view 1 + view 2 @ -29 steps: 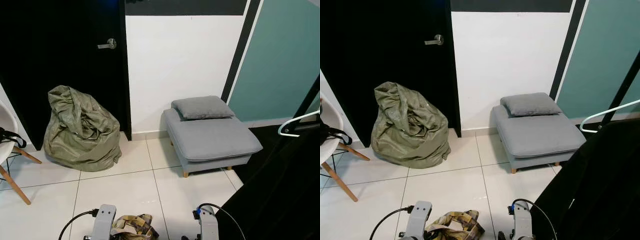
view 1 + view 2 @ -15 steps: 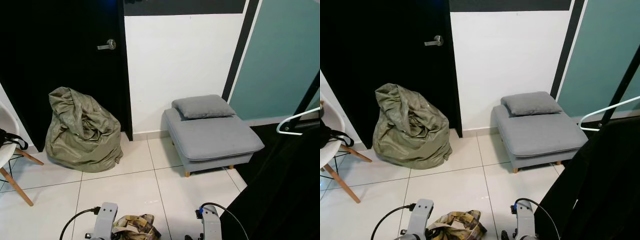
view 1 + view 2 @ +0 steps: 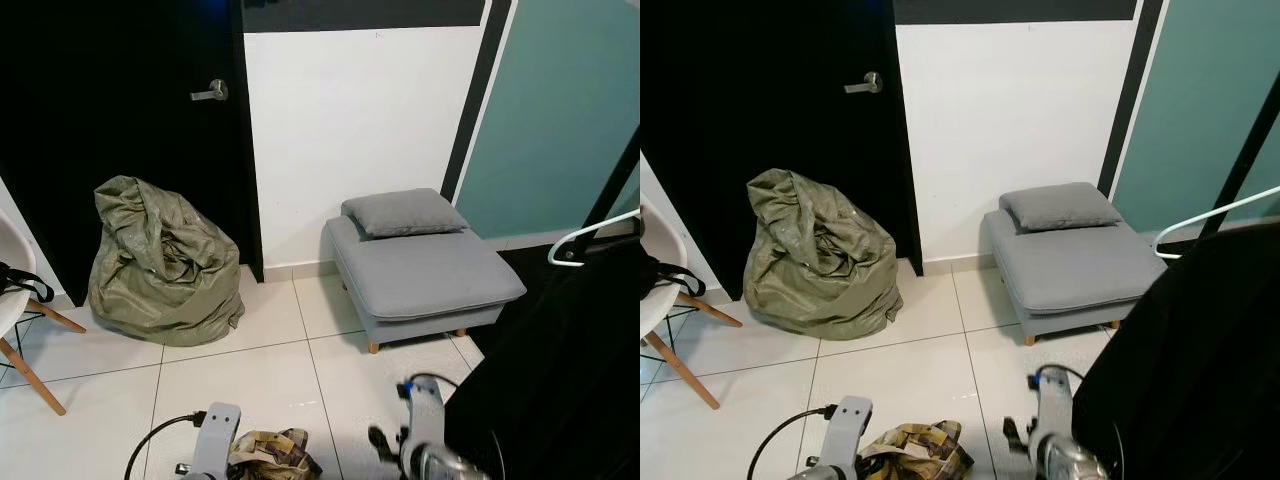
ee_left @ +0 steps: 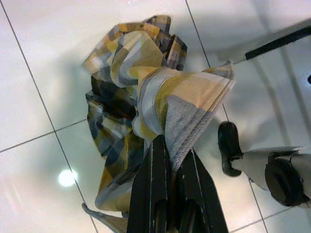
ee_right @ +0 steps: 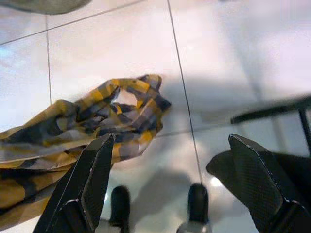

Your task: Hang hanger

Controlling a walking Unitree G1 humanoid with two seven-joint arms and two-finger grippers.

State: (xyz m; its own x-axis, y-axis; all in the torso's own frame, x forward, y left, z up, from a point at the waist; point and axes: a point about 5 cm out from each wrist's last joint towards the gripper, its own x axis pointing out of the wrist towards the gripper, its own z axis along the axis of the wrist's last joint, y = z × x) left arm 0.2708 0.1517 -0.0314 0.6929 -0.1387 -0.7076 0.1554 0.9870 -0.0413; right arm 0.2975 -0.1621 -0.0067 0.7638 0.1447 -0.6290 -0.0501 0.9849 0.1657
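Over the tiles, left gripper (image 4: 172, 160) jaws clamp plaid shirt (image 4: 141, 92); right gripper (image 5: 180, 174) jaws gape.

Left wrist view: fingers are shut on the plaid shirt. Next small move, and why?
Probably hold the plaid shirt still while the right gripper moves toward it: the left gripper grips it, the right gripper is open with nothing in it.

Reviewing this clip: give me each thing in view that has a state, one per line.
left gripper: shut on plaid shirt
plaid shirt: crumpled, hanging from the fingers
right gripper: open, holding nothing
white hanger: hung, bare
black door: closed
green sack: slumped on the floor
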